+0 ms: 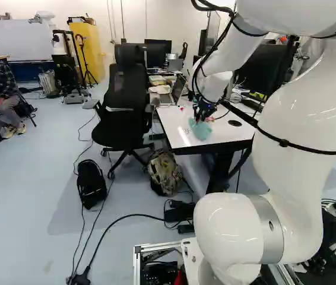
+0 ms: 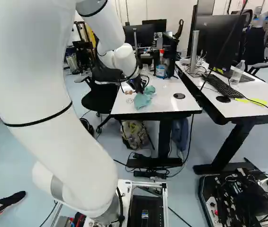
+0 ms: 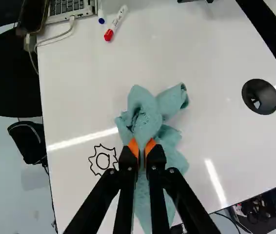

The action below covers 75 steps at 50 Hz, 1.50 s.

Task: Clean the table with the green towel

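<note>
The pincer [image 1: 200,117] is holding a fold of the green towel [image 3: 147,117], its orange pads [image 3: 133,146] pressing from both sides; the towel is lying bunched on the white table [image 3: 201,58], spreading ahead of, beside and under the pincer; a black gear-shaped drawing [image 3: 95,159] is showing just beside the pincer on its left; a round black cable grommet [image 3: 247,97] is sitting to its right; a red-tipped marker [image 3: 118,19] is lying ahead and left; a laptop [image 3: 67,7] is standing beyond that.
</note>
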Motion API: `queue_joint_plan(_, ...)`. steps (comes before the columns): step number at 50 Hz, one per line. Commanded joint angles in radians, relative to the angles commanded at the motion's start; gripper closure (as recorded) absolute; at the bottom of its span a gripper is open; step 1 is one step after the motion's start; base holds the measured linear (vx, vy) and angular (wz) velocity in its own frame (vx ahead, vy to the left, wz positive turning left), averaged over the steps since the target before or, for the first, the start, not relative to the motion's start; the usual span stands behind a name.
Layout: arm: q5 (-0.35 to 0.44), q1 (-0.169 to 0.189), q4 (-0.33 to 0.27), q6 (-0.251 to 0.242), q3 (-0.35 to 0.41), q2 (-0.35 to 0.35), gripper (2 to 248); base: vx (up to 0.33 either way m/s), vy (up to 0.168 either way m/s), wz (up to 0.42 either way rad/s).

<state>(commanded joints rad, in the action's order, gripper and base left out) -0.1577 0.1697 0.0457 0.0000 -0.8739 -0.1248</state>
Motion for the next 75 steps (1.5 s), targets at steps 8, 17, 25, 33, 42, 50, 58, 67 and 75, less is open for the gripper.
queue_joint_plan(8, 0.000, -0.018, 0.000, 0.000, -0.015, -0.014, 214, 0.000, 0.000, 0.000)
queue_joint_plan(17, 0.000, -0.029, 0.000, 0.000, -0.020, -0.018, 214, 0.000, 0.000, 0.000)
queue_joint_plan(25, 0.000, -0.029, 0.000, 0.000, -0.020, -0.018, 214, 0.000, 0.000, 0.000)
queue_joint_plan(33, 0.000, -0.029, 0.000, 0.000, -0.023, -0.034, 214, 0.000, 0.000, 0.000)
queue_joint_plan(42, 0.000, -0.029, 0.000, 0.000, -0.028, -0.060, 214, 0.000, 0.000, 0.000)
queue_joint_plan(50, 0.000, -0.029, 0.000, 0.000, -0.029, -0.066, 214, 0.000, 0.000, 0.000)
queue_joint_plan(58, 0.000, -0.029, 0.000, 0.000, -0.029, -0.066, 214, 0.000, 0.000, 0.000)
queue_joint_plan(67, -0.003, -0.029, 0.000, 0.000, -0.029, -0.066, 214, 0.000, 0.000, 0.000)
queue_joint_plan(75, -0.015, -0.029, 0.000, 0.000, -0.029, -0.066, 214, 0.000, 0.000, 0.000)
